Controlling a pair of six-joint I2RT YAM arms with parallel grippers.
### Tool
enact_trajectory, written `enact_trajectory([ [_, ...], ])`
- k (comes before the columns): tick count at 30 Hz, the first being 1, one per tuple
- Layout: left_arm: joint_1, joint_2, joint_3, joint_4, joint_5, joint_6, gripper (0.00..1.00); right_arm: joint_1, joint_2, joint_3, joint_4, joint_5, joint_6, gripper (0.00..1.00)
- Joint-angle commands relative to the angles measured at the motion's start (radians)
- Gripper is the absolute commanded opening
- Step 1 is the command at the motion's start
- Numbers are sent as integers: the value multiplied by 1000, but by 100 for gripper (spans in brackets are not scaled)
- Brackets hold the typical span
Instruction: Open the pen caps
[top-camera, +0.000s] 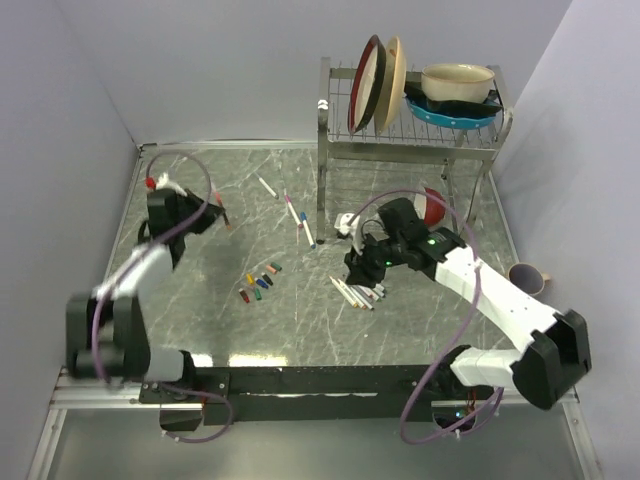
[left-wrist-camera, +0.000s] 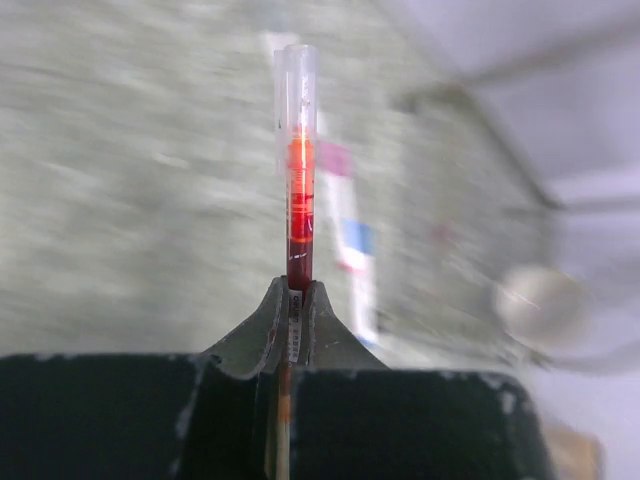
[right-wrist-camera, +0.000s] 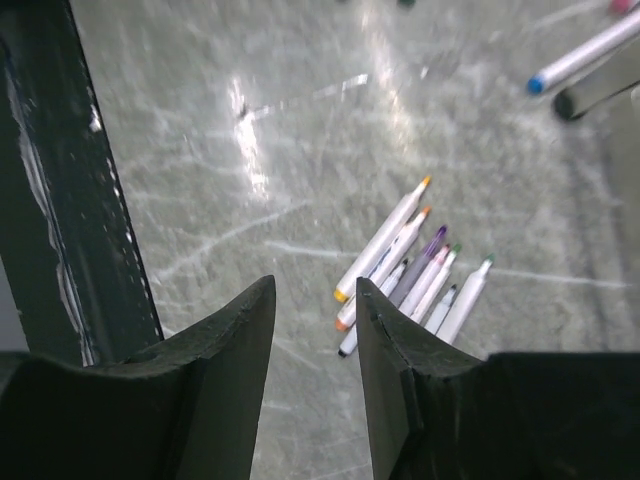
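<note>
My left gripper (left-wrist-camera: 297, 292) is shut on a thin dark-red and orange pen, whose clear end sticks out past the fingertips. In the top view this gripper (top-camera: 213, 210) hovers over the table's left side, with the pen at its tip. My right gripper (right-wrist-camera: 315, 290) stands open with nothing between its fingers, just left of a bunch of uncapped pens (right-wrist-camera: 410, 260). From above, it (top-camera: 357, 268) hangs over that bunch (top-camera: 355, 292). Several loose pen caps (top-camera: 262, 283) lie mid-table. Three capped pens (top-camera: 292, 208) lie further back.
A metal dish rack (top-camera: 400, 140) with plates and bowls stands at the back right; one of its legs (right-wrist-camera: 60, 180) is close on the left of my right gripper. A mug (top-camera: 527, 277) sits at the right edge, and a red-and-white bowl (top-camera: 432, 205) leans under the rack.
</note>
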Motion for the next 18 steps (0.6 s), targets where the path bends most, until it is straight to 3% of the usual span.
enact_trajectory([
  [1, -141, -300, -275, 300, 45, -173, 1, -30, -107, -42, 122, -142, 63, 46],
  [6, -379, -691, -568, 357, -86, -265, 1, -100, -159, -115, 262, -318, 199, 49],
  [8, -445, -796, -630, 346, -126, -314, 1, -123, -165, -143, 340, -441, 279, 50],
  [12, -607, -1040, -766, 320, -237, -391, 1, -140, -152, -209, 435, -516, 356, 53],
  [15, -698, -1104, -829, 354, -264, -426, 1, -139, -115, -227, 480, -520, 408, 53],
  [18, -779, -1071, -851, 404, -330, -429, 1, -137, -86, -233, 498, -517, 436, 53],
])
